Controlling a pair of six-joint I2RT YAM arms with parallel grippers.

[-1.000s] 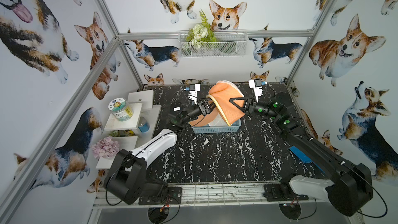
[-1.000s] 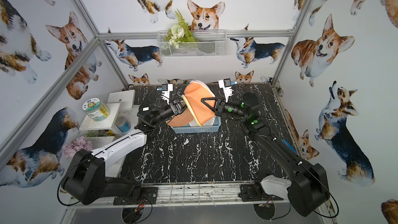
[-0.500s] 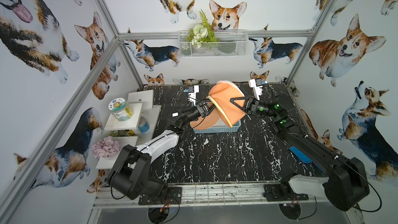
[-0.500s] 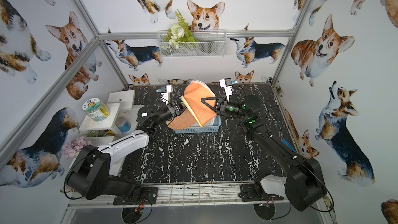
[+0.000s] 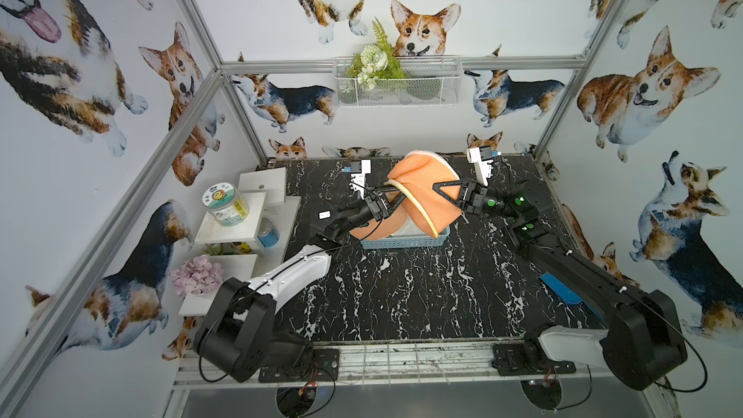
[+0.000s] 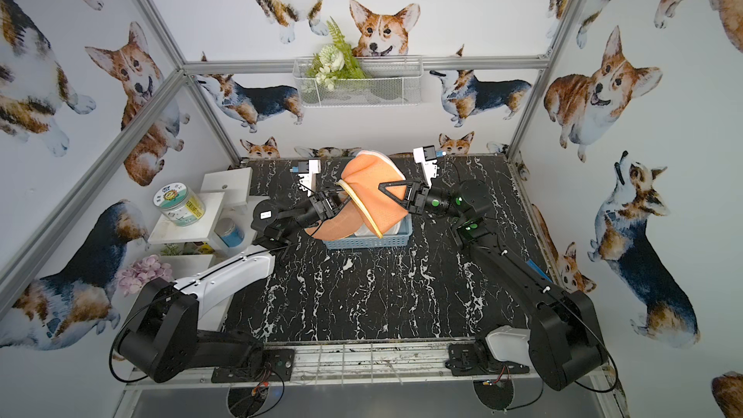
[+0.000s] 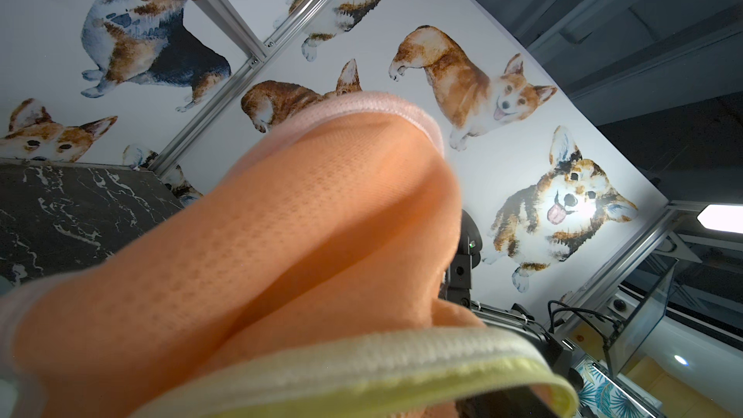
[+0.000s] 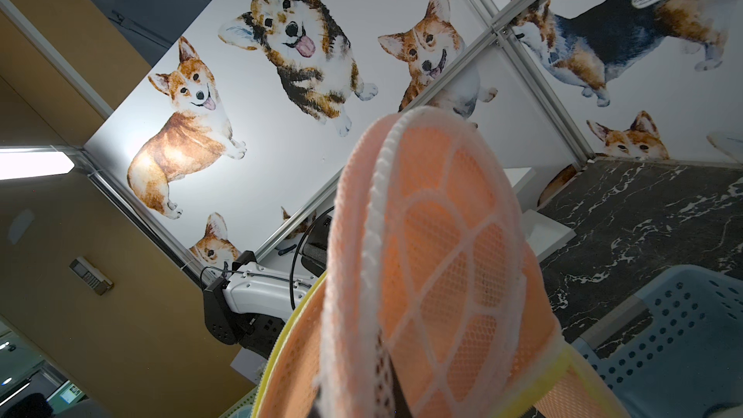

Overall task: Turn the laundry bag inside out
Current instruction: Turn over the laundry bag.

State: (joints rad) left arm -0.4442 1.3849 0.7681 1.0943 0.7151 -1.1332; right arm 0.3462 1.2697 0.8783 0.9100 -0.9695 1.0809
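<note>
- Now, right gripper (image 5: pixel 436 187): fingers pinched tight on the laundry bag (image 5: pixel 422 172), on its 3 o'clock side.
- Left gripper (image 5: pixel 392 195) sits at 9 o'clock by the yellow rim (image 5: pixel 418 211); clenched or loose, can't tell.
- Bag hangs over the blue basket (image 5: pixel 402 241), at the table's (image 5: pixel 402 295) 12 o'clock end.
- Best play: anchor with the right, peel the rim over steadily.

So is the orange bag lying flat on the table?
No, the bag sticks up in the air over the blue basket.
</note>
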